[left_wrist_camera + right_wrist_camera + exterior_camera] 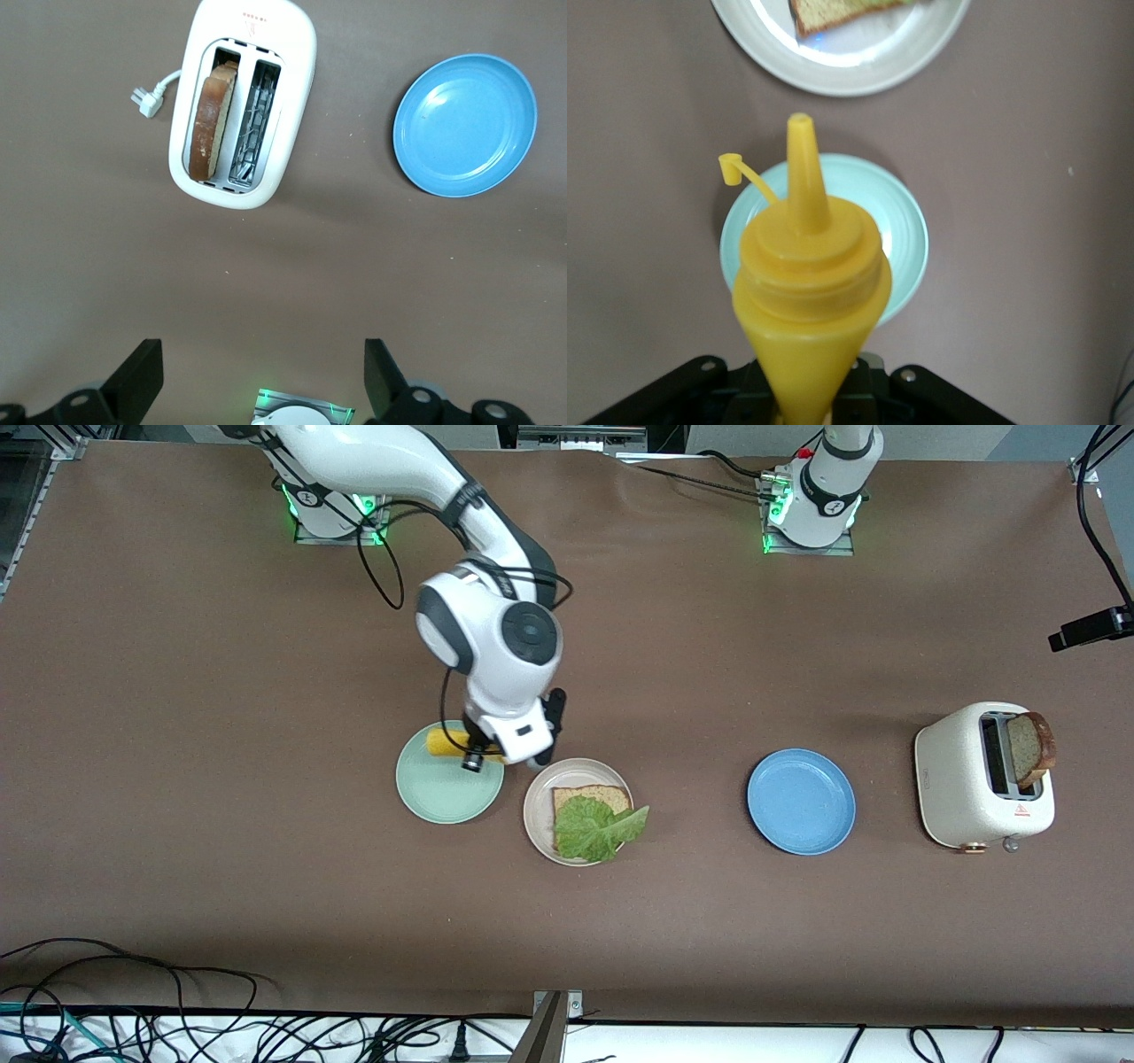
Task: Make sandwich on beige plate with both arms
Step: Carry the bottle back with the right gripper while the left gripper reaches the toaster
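Surface: brown matte tabletop [221, 691], cables along the near edge
Beige plate: round speckled cream plate [537, 824] nearest the front camera, one square brown bread slice [571, 795] on it, ruffled green lettuce leaf [598, 828] on top
Mint plate: pale green round plate [434, 793], at the beige plate's 10 o'clock, almost touching
Blue plate: round blue plate [801, 802], 3 o'clock of the beige one, bare
Toaster: cream two-slot toaster [961, 788], farther along at 3 o'clock, second brown slice [1030, 748] sticking up
Right gripper: right gripper [806, 398] clamped on a yellow squeeze bottle [806, 283], over the mint plate
Left gripper: left gripper [261, 381] spread wide, holding nothing, waiting over the table near the toaster

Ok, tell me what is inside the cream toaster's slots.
One brown bread slice stands in one slot of the cream toaster, sticking out above the top. The other slot shows only its wire rack. How deep the slice sits is hidden.
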You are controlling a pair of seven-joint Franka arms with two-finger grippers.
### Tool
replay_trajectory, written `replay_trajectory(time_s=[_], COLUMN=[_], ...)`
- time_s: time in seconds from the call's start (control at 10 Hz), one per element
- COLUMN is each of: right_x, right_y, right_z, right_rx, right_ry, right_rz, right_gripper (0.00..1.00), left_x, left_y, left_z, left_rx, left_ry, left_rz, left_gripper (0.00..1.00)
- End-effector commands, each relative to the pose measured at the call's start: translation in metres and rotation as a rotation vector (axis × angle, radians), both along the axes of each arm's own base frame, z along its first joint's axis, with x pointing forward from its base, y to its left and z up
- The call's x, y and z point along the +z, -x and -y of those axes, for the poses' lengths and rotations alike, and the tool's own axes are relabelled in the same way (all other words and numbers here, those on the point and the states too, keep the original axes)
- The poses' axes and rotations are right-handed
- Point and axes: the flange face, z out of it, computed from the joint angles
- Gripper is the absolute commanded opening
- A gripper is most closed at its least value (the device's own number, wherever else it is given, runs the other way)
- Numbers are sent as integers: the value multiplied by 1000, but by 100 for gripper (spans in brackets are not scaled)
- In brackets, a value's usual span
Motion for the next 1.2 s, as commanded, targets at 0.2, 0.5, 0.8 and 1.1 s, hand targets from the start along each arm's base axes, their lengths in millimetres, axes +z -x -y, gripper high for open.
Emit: replay_trajectory(time_s=[0.2,0.5,0.8,1.1], right_x=[57,34,-33,-88], right_y=[1,9,38,75], right_z=[180,296,386,437], right_rx=[-111,-112,4,159], right_ry=[-330,-650,-947,-1113], right_rz=[-188,-266,-250,-177], right_gripper=[0,0,0,0], left_x=[-55,-111,-134,-168], left_y=[-31,-49,-70,-80], left_z=[-60,-92,-80,-83], left_rx=[0,-7,-28,-27], left_ry=[-28,-18,-20,-16], left_rz=[-18,-13,-1,-3], left_gripper=[100,100,100,100])
